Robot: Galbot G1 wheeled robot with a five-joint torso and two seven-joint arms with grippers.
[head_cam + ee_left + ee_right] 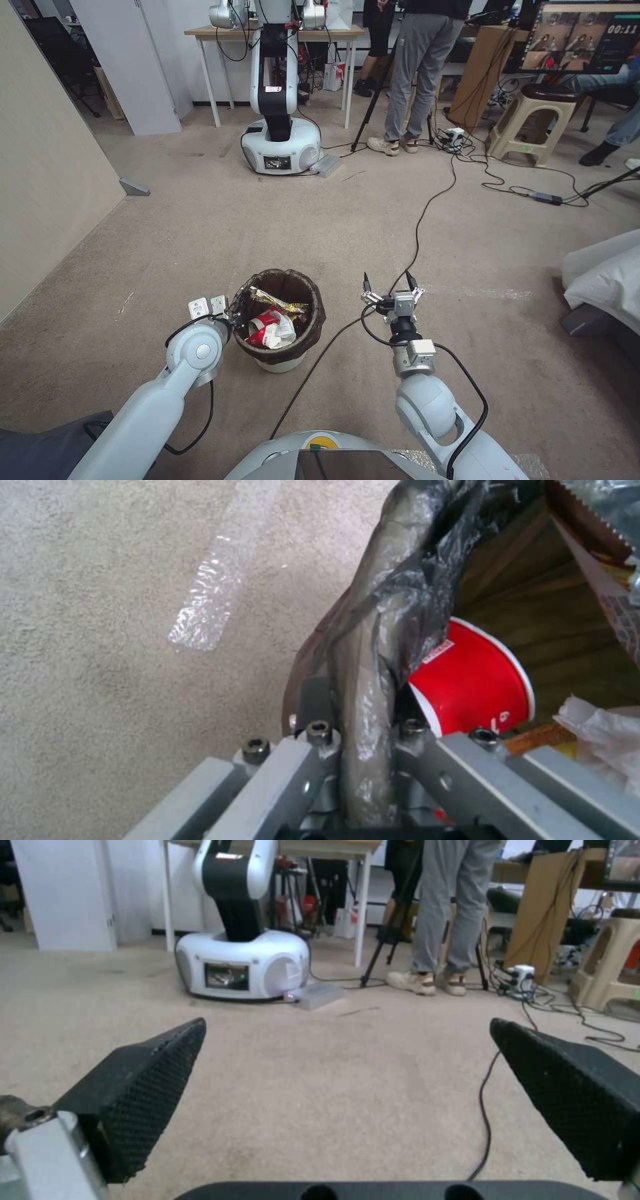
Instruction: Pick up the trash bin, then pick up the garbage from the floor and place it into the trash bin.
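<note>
The trash bin (283,320) stands upright at lower centre, mouth upward, garbage (270,327) inside. The left pincer (363,740) is clamped on its bag-covered rim; slick liner could slip, tipping it. The right pincer (391,283), right of it, is spread wide, empty.

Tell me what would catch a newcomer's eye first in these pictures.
The trash bin on the carpet just ahead, stuffed with a red paper cup, gold wrapper and white tissue. The left claw is clamped on its bagged rim, while the right claw hovers open beside it. Farther back, a second white robot stands before a table.
</note>
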